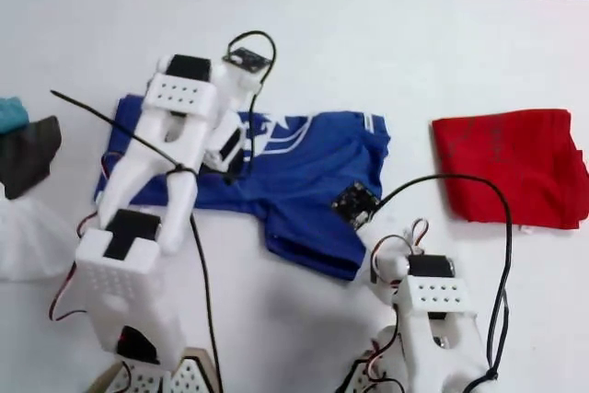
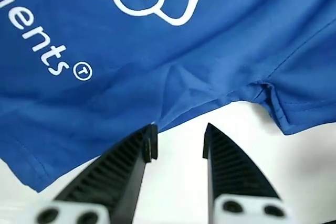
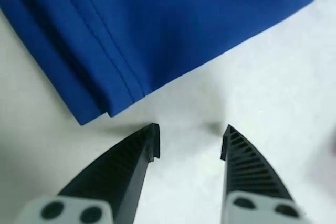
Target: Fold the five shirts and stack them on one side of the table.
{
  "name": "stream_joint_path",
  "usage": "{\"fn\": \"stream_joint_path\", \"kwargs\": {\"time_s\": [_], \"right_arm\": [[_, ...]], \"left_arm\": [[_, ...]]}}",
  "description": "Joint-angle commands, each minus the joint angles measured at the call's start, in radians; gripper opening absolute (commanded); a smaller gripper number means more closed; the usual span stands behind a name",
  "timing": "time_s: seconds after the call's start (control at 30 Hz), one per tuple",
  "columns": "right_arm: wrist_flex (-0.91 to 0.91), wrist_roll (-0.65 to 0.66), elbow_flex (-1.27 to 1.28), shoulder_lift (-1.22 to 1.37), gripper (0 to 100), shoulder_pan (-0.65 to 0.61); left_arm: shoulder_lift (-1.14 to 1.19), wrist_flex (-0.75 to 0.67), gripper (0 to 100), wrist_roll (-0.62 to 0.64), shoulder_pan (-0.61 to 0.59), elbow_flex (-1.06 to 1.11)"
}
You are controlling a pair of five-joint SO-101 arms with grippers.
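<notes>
Where the blue shirt [image 1: 304,167] ends, left fingers [image 2: 118,174] and right fingers [image 3: 121,174], both pairs spread, empty.

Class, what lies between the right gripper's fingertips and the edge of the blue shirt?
A strip of bare table, as the right wrist view shows: the open right gripper points at the blue shirt without touching its folded edge.
</notes>
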Motion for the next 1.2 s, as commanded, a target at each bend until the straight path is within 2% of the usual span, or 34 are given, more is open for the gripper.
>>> {"fn": "stream_joint_path", "kwargs": {"time_s": [0.0,0.3,0.37,0.43,0.53,0.63,0.97,1.17], "right_arm": [[0.074,0.005,-0.057,-0.024,20.2,0.001],[0.414,-0.006,-0.373,-0.024,26.4,-0.013],[0.444,-0.008,-0.405,-0.015,26.4,-0.081],[0.447,-0.057,-0.408,-0.015,26.4,-0.199],[0.412,-0.129,-0.411,-0.013,26.5,-0.375],[0.344,-0.161,-0.407,0.015,26.5,-0.469],[0.120,-0.160,-0.411,0.461,30.1,-0.493],[0.021,-0.160,-0.413,0.593,30.0,-0.493]], "left_arm": [[-0.069,0.012,17,0.003,-0.008,-0.047],[-0.069,0.005,17,0.003,0.000,-0.047],[-0.069,0.003,17,0.006,0.000,-0.048],[-0.069,0.003,17,0.006,0.000,-0.047],[-0.069,0.009,17,0.008,-0.003,-0.047],[-0.071,0.011,17,0.009,-0.006,-0.047],[-0.077,0.014,17,0.009,-0.008,-0.047],[-0.077,0.026,17,0.005,-0.008,-0.048]]}}
